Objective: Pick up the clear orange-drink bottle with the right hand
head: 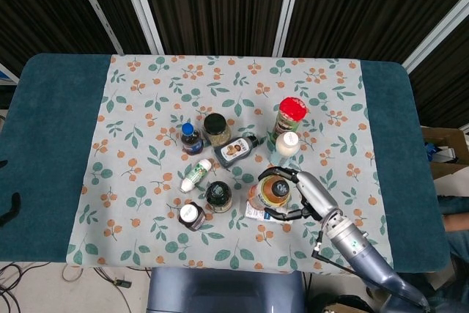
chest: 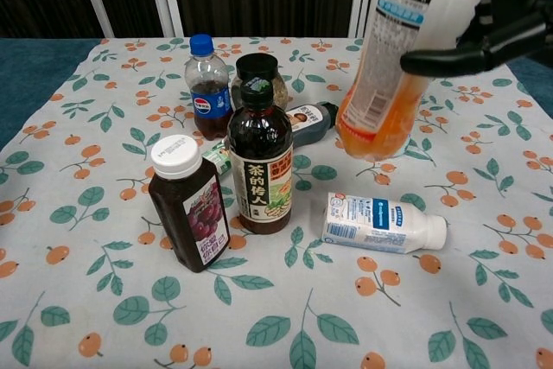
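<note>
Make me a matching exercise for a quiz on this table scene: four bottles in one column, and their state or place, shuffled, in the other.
Things:
1. orange-drink bottle
2. white bottle with blue label
3. cola bottle with blue cap
4. square juice bottle with white cap

States or places:
A. lying on its side on the cloth
B. held off the table by the right hand
C. standing nearest the front edge, left of the dark tea bottle
D. standing behind the dark tea bottle, towards the left

Pairs: 1-B, 2-A, 3-D, 4-C
</note>
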Motion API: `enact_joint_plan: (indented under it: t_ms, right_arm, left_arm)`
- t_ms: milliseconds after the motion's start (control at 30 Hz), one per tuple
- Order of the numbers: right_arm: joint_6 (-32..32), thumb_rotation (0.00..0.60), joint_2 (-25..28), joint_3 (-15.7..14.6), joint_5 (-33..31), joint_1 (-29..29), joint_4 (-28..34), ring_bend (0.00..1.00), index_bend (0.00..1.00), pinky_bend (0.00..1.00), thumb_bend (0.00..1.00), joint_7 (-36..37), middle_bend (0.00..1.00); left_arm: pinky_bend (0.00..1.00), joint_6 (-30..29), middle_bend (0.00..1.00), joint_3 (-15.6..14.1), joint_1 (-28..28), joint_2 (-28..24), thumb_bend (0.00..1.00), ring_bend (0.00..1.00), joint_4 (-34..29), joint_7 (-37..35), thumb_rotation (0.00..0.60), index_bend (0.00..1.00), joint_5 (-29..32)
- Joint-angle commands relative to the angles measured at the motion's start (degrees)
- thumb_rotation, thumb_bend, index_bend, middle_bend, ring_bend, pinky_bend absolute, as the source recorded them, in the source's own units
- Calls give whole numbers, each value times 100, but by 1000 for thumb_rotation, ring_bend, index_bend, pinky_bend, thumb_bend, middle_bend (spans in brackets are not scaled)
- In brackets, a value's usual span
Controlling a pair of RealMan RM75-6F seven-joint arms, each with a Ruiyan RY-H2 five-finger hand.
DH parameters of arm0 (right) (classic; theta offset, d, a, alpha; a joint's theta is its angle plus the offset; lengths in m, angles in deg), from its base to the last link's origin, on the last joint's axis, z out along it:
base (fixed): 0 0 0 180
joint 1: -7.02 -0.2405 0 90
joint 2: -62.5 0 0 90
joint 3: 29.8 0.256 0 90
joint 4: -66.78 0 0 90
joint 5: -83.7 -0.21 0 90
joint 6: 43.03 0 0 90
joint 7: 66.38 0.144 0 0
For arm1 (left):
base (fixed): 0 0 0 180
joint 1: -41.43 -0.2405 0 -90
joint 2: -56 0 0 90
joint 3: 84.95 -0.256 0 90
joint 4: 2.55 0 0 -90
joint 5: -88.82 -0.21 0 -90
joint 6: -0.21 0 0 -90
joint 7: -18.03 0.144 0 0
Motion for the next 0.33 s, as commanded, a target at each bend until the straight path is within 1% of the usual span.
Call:
enact_joint_plan:
  t_ms: [33, 167, 333]
  right_arm:
    - [-193, 600, 248, 270, -247, -192, 155, 404, 442, 315, 406, 242, 425]
    - [-321, 600, 475, 526, -487, -344, 236, 404, 442, 316, 406, 360, 422]
    - [-393, 600, 692, 745, -706, -444, 288, 403, 442, 315, 406, 491, 422]
  left_arm:
    - [18, -13, 38, 2, -5, -6, 441, 88, 2, -8, 600, 149, -8]
    - [18, -7, 38, 0, -4, -8, 441, 88, 4, -15, 600, 149, -12]
    - [18, -3, 38, 3, -1, -6, 442, 88, 4, -12, 600, 149, -6]
